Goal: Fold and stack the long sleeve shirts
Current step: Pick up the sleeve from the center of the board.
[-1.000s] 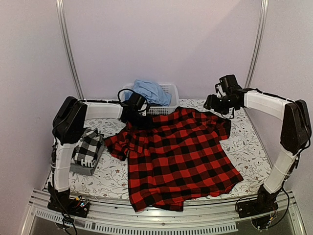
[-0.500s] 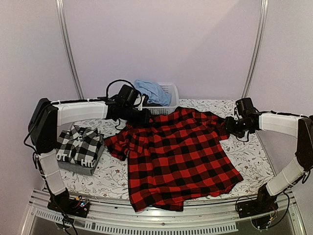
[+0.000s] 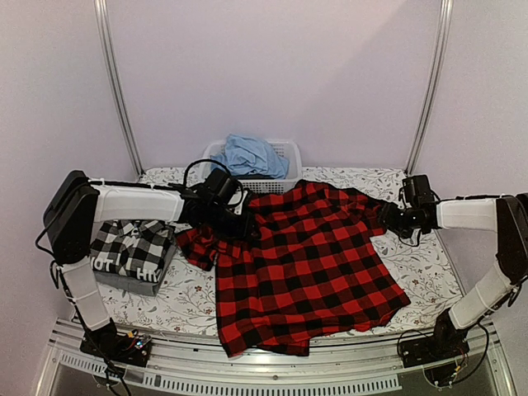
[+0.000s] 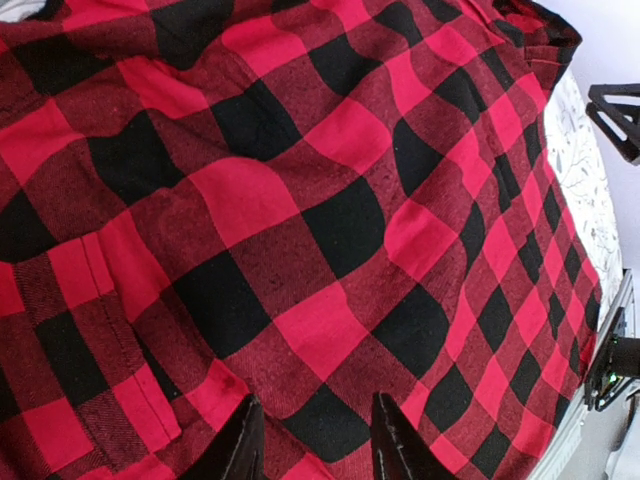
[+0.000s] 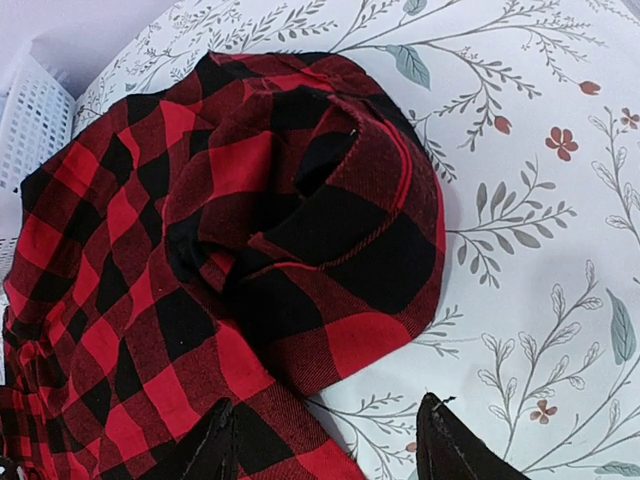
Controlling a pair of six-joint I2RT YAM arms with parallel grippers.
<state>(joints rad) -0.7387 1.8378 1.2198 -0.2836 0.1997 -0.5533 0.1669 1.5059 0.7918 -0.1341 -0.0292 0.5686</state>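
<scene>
- Floral-printed table (image 3: 429, 272) fills the work area, and the red-and-black flannel (image 3: 305, 264) lies open on it, with its hem hanging a little over the near edge.
- At the near left, the black-and-white check shirt (image 3: 132, 247) sits folded on top of the dark grey shirt (image 3: 140, 282). I judge these two are done and the flannel is the step in hand.
- The left gripper (image 4: 315, 445) hovers just above the flannel's left shoulder area, beside the crumpled left sleeve (image 3: 198, 243). Its fingers are spread and pinch nothing.
- The right gripper (image 5: 325, 445) is low at the bunched right sleeve (image 5: 330, 200). Its fingers are also wide apart, with no cloth between them.
- The next move probably calls for each gripper to come down and pinch its sleeve, then bring it across the body. The cloth is soft and doubled there, so a grasp may catch more than one layer.
- At the far edge, a white basket (image 3: 289, 157) holds a blue cloth (image 3: 252, 155).
</scene>
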